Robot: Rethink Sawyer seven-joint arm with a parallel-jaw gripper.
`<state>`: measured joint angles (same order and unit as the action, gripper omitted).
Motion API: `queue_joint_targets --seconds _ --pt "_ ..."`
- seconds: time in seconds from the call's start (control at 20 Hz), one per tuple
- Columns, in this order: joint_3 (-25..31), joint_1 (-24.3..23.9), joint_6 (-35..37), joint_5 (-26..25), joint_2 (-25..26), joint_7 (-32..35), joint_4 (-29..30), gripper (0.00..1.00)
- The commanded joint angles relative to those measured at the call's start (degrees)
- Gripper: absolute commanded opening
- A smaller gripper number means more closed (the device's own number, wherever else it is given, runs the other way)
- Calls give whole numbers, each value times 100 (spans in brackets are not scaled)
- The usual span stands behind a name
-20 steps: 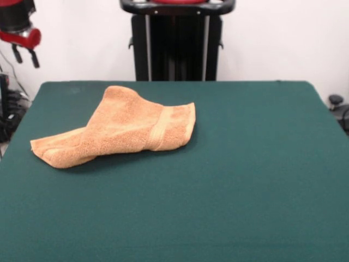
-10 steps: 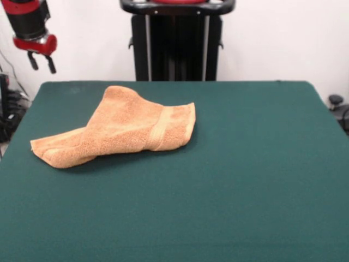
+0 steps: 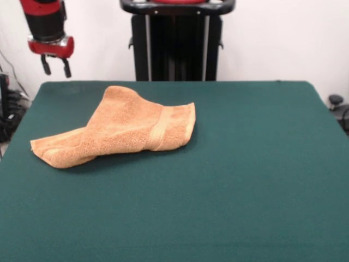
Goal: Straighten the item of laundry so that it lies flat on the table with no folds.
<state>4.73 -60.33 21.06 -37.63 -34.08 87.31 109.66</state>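
A robotics laboratory or test room is indicated. A large rectangular table covered in dark green felt-like cloth [image 3: 245, 180] is set against a plain, bare white wall [image 3: 272, 38], with a black metal robot pedestal [image 3: 177, 41] standing behind its far edge. A red and black robot arm [image 3: 46, 24] is seen at the upper left, and loose dark cables [image 3: 11, 106] are gathered beside the table.
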Motion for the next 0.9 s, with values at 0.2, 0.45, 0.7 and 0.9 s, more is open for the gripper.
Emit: queue_joint_targets --seconds 0.2,0.45,0.7,0.9 --pt "-442 1180 -1106 759 330 2075 698 100" --pt "-687 1595 -1446 1187 489 2121 748 100" --pt "-797 1801 -1703 1474 696 2067 710 100" --pt "-806 1788 -1870 1576 834 1941 707 100"
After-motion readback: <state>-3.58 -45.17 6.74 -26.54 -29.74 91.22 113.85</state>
